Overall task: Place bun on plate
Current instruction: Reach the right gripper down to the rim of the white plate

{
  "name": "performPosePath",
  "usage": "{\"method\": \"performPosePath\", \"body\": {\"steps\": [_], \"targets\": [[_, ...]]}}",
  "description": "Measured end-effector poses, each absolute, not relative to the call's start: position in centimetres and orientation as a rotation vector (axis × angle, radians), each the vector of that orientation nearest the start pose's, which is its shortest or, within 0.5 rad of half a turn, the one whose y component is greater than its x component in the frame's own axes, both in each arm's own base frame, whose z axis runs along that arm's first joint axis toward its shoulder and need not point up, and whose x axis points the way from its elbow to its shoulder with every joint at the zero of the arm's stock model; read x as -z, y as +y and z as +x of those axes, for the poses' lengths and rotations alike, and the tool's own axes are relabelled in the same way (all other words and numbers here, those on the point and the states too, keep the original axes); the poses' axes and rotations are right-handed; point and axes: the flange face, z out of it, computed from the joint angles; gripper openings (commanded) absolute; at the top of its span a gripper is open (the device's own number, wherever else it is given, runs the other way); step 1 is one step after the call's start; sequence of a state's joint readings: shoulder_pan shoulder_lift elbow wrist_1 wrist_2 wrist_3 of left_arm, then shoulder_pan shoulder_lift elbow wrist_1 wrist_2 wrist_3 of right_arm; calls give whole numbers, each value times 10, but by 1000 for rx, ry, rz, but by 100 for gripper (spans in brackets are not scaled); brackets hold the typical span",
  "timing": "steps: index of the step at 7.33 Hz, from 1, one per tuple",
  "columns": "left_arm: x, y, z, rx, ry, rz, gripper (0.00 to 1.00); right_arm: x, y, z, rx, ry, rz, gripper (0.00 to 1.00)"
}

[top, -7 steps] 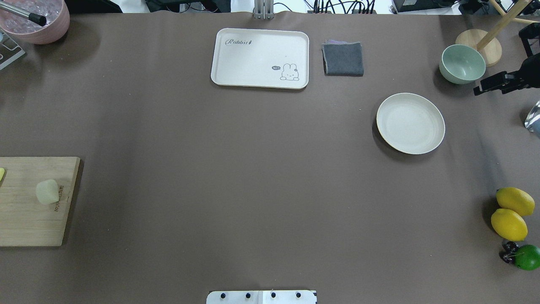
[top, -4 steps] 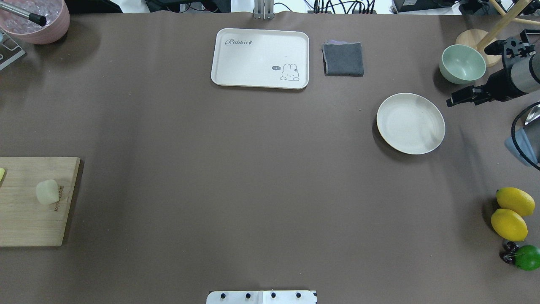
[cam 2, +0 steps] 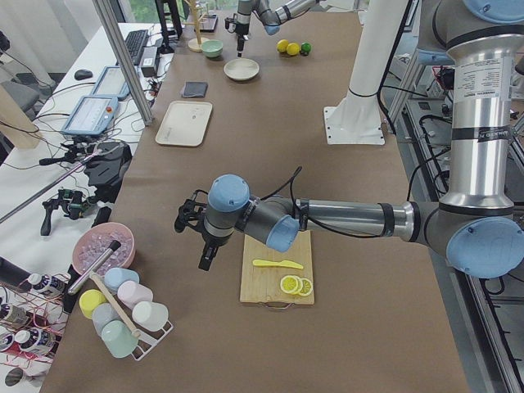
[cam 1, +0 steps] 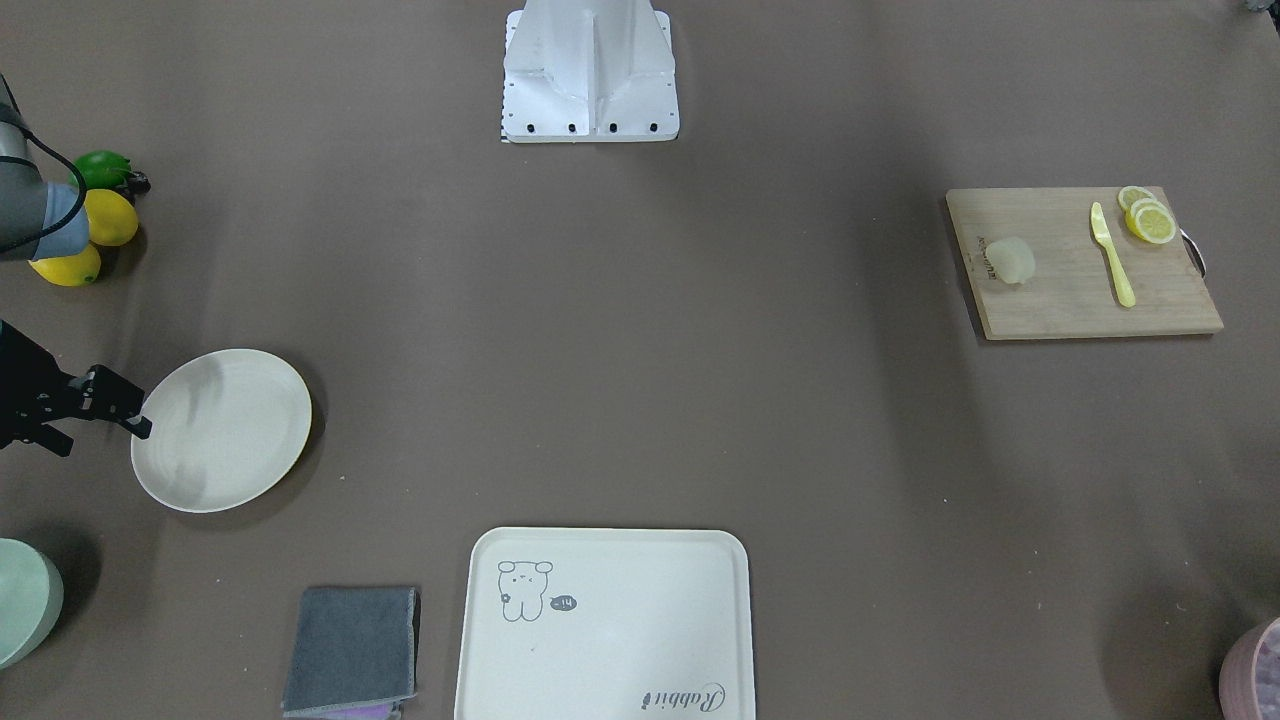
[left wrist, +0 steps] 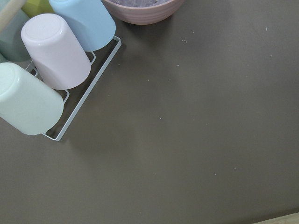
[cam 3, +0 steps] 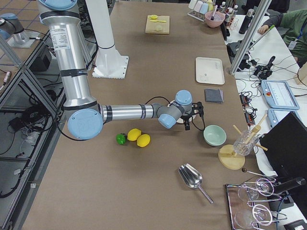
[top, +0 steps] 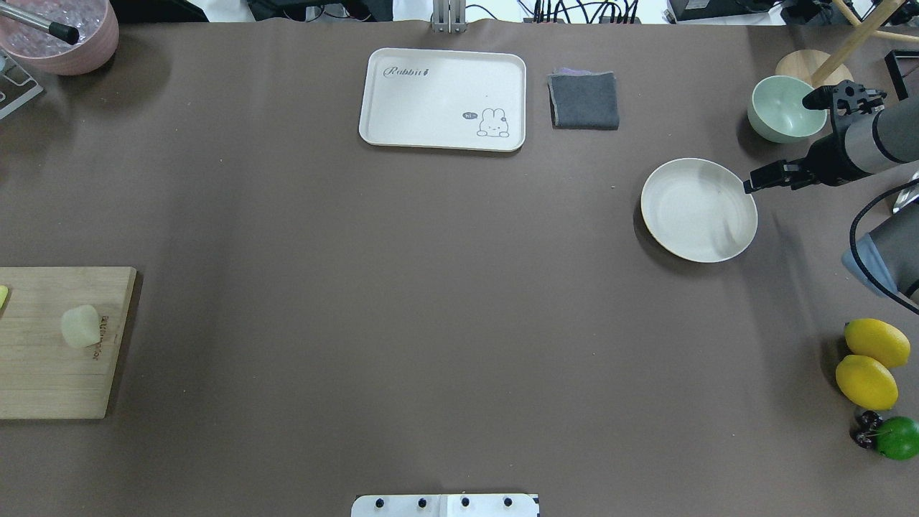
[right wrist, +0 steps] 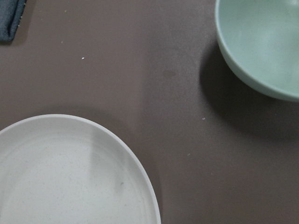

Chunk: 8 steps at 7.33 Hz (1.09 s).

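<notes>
The bun [top: 80, 327] [cam 1: 1012, 262], a small pale lump, lies on the wooden cutting board [top: 43, 373] at the table's left edge, untouched. The round cream plate [top: 698, 210] [cam 1: 222, 430] [right wrist: 60, 177] sits far right with nothing on it. My right gripper [top: 749, 188] [cam 1: 146, 428] hovers at the plate's right rim. It shows as one narrow tip, but is open, with nothing in it. My left gripper [cam 2: 203, 264] appears only in the exterior left view. It hangs over bare table beside the board, and it is empty, but I cannot tell whether it is open or closed.
A pale green bowl [top: 786, 108] stands just behind the right gripper. A rabbit tray [top: 443, 99] and grey cloth [top: 584, 100] lie at the back. Lemons [top: 866, 380] and a lime [top: 897, 438] sit near right. Knife [cam 1: 1112, 255], lemon slices [cam 1: 1148, 220], cup rack [left wrist: 51, 70], pink bowl [top: 61, 32].
My right arm has swung in from the right edge, past the green bowl, to the plate's right rim. The bun, board and plate have not moved.
</notes>
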<state>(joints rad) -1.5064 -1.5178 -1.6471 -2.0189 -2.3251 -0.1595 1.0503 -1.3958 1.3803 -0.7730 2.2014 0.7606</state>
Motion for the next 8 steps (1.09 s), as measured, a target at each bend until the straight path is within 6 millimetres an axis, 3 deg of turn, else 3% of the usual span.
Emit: {"method": "performPosePath", "body": {"steps": [1,2,3,6,8], "targets": [[-597,-495,-33,-89,785,363,99,-576,-548,-240,30,-929,243,71],[-597,-495,-33,-90,785,364,99,-579,-544,-249,39,-928,235,30],[-596,-496,-33,-91,785,365,99,-582,-541,-255,47,-927,227,2],[-594,-498,-34,-92,785,370,99,-579,-540,-252,46,-934,234,0],[-588,-499,-35,-92,783,379,99,-571,-547,-235,25,-952,262,0]]}}
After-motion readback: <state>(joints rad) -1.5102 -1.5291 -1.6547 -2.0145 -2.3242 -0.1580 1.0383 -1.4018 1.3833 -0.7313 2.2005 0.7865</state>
